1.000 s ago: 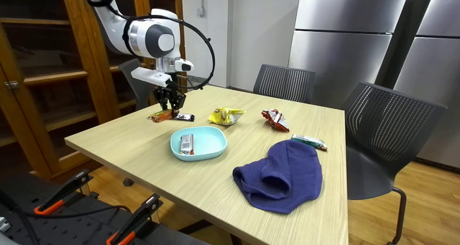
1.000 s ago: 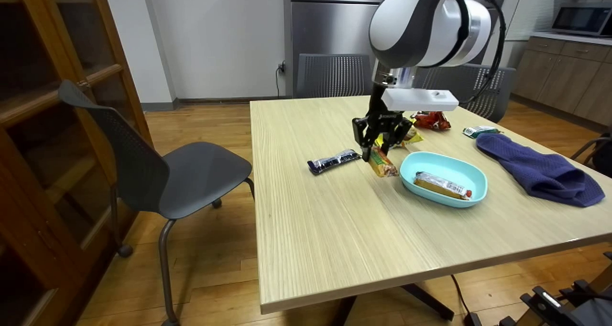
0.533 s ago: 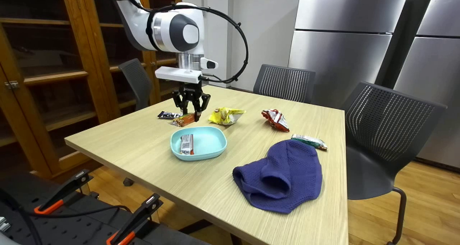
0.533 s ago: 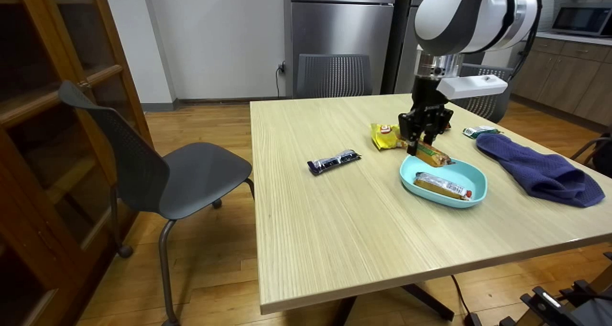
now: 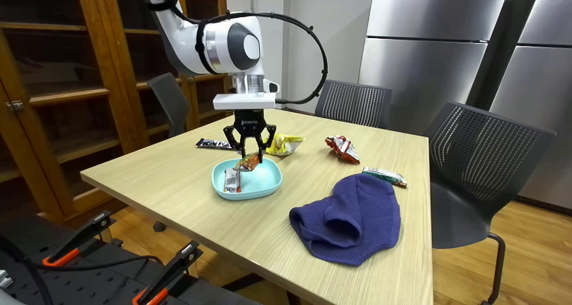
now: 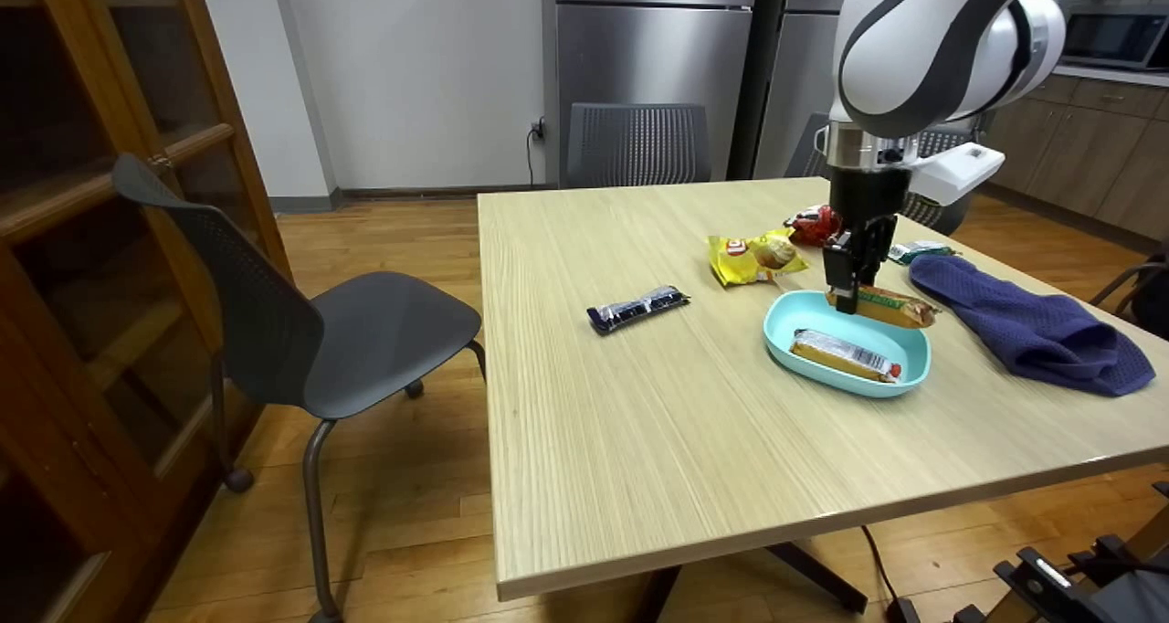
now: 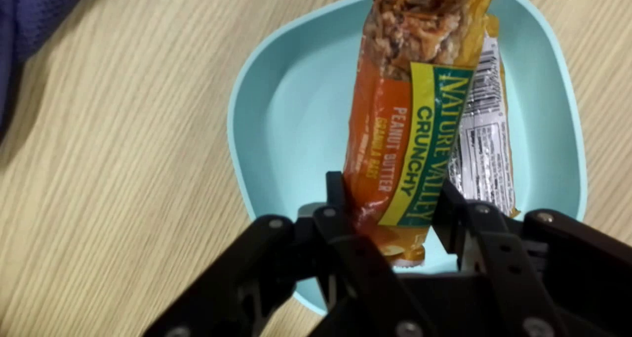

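Note:
My gripper is shut on an orange, yellow and green granola bar, near one end of the bar. The bar shows in both exterior views, held above a light blue tray. In the wrist view the bar's far end reaches over the tray's rim. A second bar lies in the tray with its silver barcode side up, partly hidden by the held bar in the wrist view. It also shows in both exterior views.
On the table lie a black bar, a yellow chip bag, a red bag, a green bar and a dark blue cloth. Chairs stand around the table.
The gripper has carried the held bar from near the black bar to above the tray. The wrist has turned, so the bar points a different way. The other objects have not moved.

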